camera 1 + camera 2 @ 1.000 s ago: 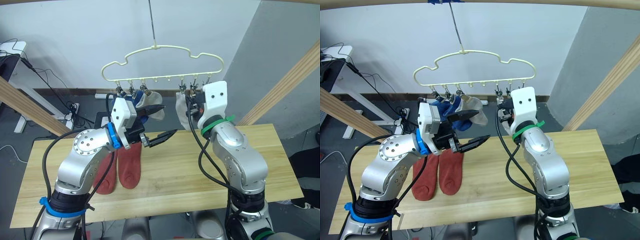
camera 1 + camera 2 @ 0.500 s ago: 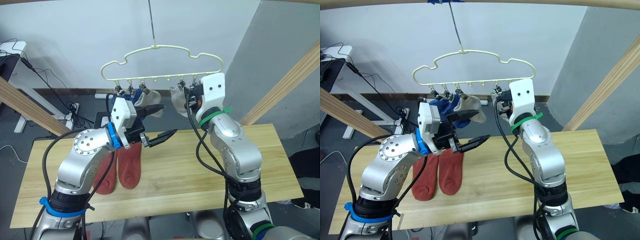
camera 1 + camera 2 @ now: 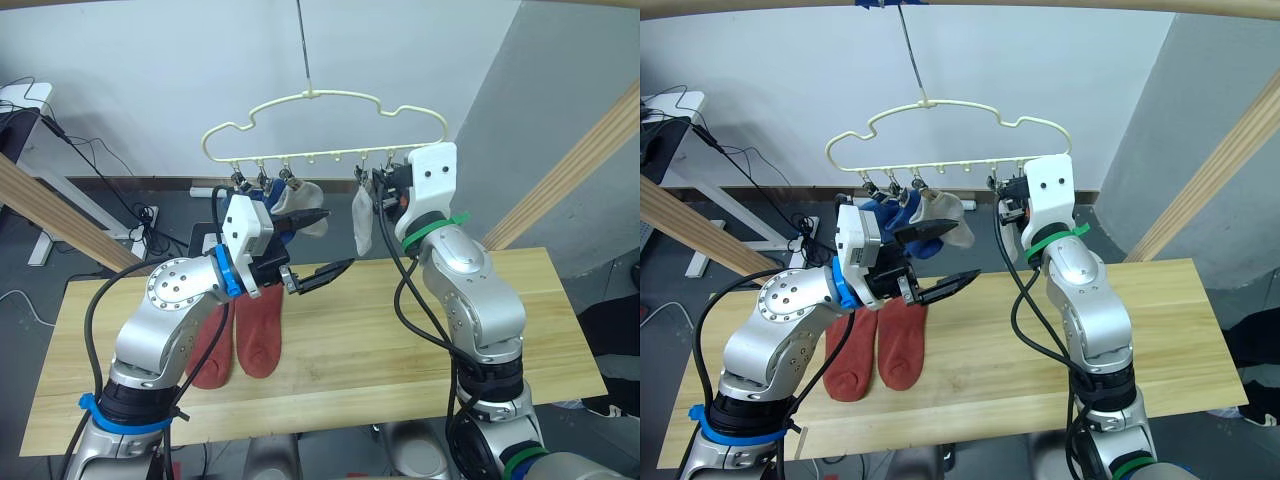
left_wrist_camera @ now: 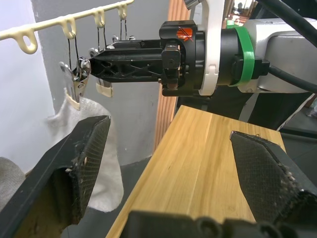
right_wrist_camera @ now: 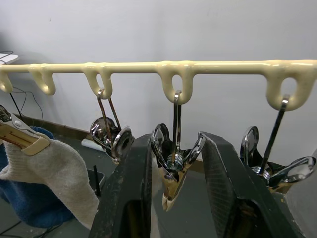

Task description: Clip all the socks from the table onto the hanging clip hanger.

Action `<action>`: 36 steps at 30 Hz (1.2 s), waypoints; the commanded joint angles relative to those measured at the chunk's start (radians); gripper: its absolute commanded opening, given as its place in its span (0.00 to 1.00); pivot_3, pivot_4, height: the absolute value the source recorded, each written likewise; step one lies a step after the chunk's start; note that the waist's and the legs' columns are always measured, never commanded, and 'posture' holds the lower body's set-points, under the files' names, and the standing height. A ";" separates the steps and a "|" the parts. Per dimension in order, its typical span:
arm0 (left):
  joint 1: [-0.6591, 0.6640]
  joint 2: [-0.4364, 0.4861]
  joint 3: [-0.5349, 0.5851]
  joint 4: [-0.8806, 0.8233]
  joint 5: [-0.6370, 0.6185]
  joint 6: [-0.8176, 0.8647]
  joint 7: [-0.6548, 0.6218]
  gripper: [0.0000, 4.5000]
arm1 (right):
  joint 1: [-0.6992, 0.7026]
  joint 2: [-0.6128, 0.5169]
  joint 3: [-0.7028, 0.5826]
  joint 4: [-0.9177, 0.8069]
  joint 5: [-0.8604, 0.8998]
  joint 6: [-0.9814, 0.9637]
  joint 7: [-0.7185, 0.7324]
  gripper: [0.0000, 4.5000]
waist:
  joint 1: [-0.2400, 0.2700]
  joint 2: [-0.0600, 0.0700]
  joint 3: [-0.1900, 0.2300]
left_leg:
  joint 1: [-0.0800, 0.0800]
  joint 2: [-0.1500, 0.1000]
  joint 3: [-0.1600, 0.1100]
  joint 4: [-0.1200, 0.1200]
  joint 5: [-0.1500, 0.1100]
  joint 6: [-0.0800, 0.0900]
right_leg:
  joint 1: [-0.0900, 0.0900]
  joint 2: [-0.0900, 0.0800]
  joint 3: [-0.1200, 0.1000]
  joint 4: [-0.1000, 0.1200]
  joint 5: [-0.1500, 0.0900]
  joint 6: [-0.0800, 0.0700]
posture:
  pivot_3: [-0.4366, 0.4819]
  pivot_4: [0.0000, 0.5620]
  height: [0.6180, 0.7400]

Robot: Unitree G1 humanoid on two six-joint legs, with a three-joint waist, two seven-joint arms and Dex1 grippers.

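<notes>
A grey sock (image 3: 362, 222) is seen hanging from the clip hanger (image 3: 325, 130); two rust-red socks (image 3: 258, 335) are left on the worktop (image 3: 380, 350). One clip (image 5: 174, 166) is straddled by the right claw (image 5: 174, 193), parted. Left claw (image 3: 318, 247) is held open, empty. The squeeze should be centred on the clip handles.

No readable text or labels.

The left arm covers the upper parts of the two rust-red socks (image 3: 258, 335) on the bench (image 3: 350, 340). The blue socks (image 3: 888, 215) hang half hidden behind the left hand (image 3: 312, 248). In the right wrist view, the leftmost clip is cut off by the edge.
</notes>
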 commanded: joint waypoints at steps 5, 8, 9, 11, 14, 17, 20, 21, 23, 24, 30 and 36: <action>-0.007 -0.001 -0.003 -0.022 -0.002 -0.010 -0.007 0.95 | -0.014 0.032 -0.025 -0.057 0.015 0.031 -0.027 0.33 | 0.000 0.000 0.000 | 0.000 0.000 0.000 0.000 0.000 0.000 | 0.000 0.000 0.000 0.000 0.000 0.000 | 0.24 0.50 1.00; -0.007 -0.002 -0.004 -0.022 -0.003 -0.009 -0.007 0.95 | -0.008 0.055 -0.035 -0.070 0.018 0.052 -0.046 0.33 | 0.000 0.000 0.000 | 0.000 0.000 0.000 0.000 0.000 0.000 | 0.000 0.000 0.000 0.000 0.000 0.000 | 0.24 0.50 1.00; -0.006 -0.002 -0.004 -0.023 -0.003 -0.009 -0.007 0.95 | -0.006 0.062 -0.038 -0.074 0.018 0.057 -0.051 0.33 | 0.000 0.000 0.000 | 0.000 0.000 0.000 0.000 0.000 0.000 | 0.000 0.000 0.000 0.000 0.000 0.000 | 0.24 0.50 1.00; -0.006 -0.001 -0.004 -0.024 -0.003 -0.008 -0.008 0.95 | -0.003 0.087 -0.048 -0.082 0.024 0.064 -0.068 0.33 | 0.000 0.000 0.000 | 0.000 0.000 0.000 0.000 0.000 0.000 | 0.000 0.000 0.000 0.000 0.000 0.000 | 0.24 0.50 1.00; -0.005 -0.001 -0.005 -0.025 -0.004 -0.007 -0.008 0.95 | -0.004 0.108 -0.053 -0.087 0.029 0.067 -0.081 0.33 | -0.001 0.000 0.000 | 0.000 0.000 0.000 0.000 0.000 0.000 | 0.000 0.000 0.000 0.000 0.000 0.000 | 0.23 0.50 1.00; -0.004 -0.001 -0.005 -0.025 -0.006 -0.006 -0.010 0.95 | -0.012 0.120 -0.053 -0.080 0.030 0.059 -0.096 0.33 | -0.001 0.000 0.000 | 0.000 0.000 0.000 0.000 0.000 0.000 | 0.000 0.000 0.000 0.000 0.000 0.000 | 0.23 0.50 1.00; -0.006 -0.001 -0.004 -0.024 -0.006 -0.005 -0.010 0.95 | -0.018 0.126 -0.053 -0.076 0.030 0.056 -0.109 0.33 | -0.001 0.000 0.000 | 0.000 0.000 0.000 0.000 0.000 0.000 | 0.000 0.000 0.000 0.000 0.000 0.000 | 0.23 0.50 1.00; -0.006 -0.001 -0.005 -0.024 -0.006 -0.006 -0.011 0.95 | -0.018 0.128 -0.054 -0.076 0.030 0.056 -0.112 0.33 | -0.001 0.000 0.000 | 0.000 0.000 0.000 0.000 0.000 0.000 | 0.000 0.000 0.000 0.000 0.000 0.000 | 0.23 0.50 1.00; -0.005 -0.001 -0.005 -0.027 -0.006 -0.004 -0.009 0.95 | -0.018 0.129 -0.055 -0.079 0.031 0.057 -0.117 0.33 | -0.001 0.000 0.000 | 0.000 0.000 0.000 0.000 0.000 0.000 | 0.000 0.000 0.000 0.000 0.000 0.000 | 0.24 0.50 1.00; -0.005 -0.001 -0.006 -0.028 -0.007 -0.004 -0.009 0.95 | -0.017 0.130 -0.056 -0.080 0.032 0.059 -0.119 0.33 | -0.001 0.000 0.000 | 0.000 0.000 0.000 0.000 0.000 0.000 | 0.000 0.000 0.000 0.000 0.000 0.000 | 0.24 0.50 1.00; -0.005 -0.001 -0.007 -0.030 -0.009 0.000 -0.011 0.95 | -0.019 0.146 -0.060 -0.098 0.046 0.076 -0.131 0.33 | -0.001 0.000 0.000 | 0.000 0.000 0.000 0.000 0.000 0.000 | 0.000 0.000 0.000 0.000 0.000 0.000 | 0.23 0.51 1.00; -0.008 -0.003 -0.007 -0.025 -0.010 0.003 -0.015 0.95 | -0.013 0.159 -0.054 -0.115 0.056 0.081 -0.140 0.33 | -0.001 0.000 0.000 | 0.000 0.000 0.000 0.000 0.000 0.000 | 0.000 0.000 0.000 0.000 0.000 0.000 | 0.23 0.51 1.00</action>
